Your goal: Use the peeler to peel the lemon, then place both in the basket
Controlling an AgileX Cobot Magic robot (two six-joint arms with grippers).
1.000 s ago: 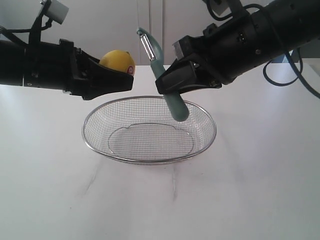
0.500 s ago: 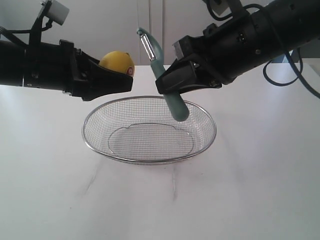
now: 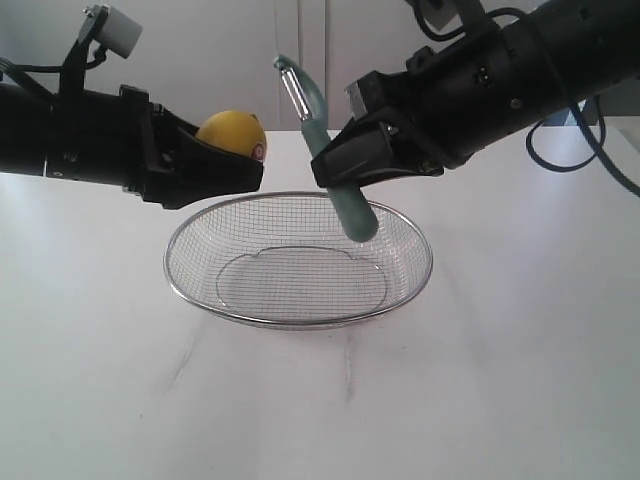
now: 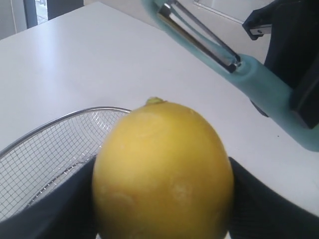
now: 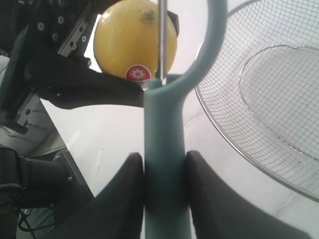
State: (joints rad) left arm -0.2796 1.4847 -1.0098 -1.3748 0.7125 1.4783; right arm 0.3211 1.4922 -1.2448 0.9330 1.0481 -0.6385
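Note:
My left gripper [image 3: 245,160] is shut on the yellow lemon [image 3: 231,133], held in the air above the basket's far left rim; its red sticker faces the peeler. In the left wrist view the lemon [image 4: 163,169] fills the space between the dark fingers [image 4: 264,204]. My right gripper [image 3: 335,165] is shut on the teal handle of the peeler [image 3: 335,175], blade end up and a short gap from the lemon. The right wrist view has the peeler [image 5: 164,164] clamped between both fingers [image 5: 122,199], with the lemon [image 5: 134,40] just beyond its head. The wire mesh basket [image 3: 298,262] rests empty on the table below.
A white table [image 3: 500,380] carries the basket. The basket's rim [image 4: 45,129] lies under the lemon in the left wrist view, and the basket [image 5: 269,84] lies beside the peeler in the right wrist view. Cables hang behind the right arm [image 3: 560,140].
The left gripper with the lemon has shifted slightly to the left and down, away from the peeler. The right arm and peeler have stayed still.

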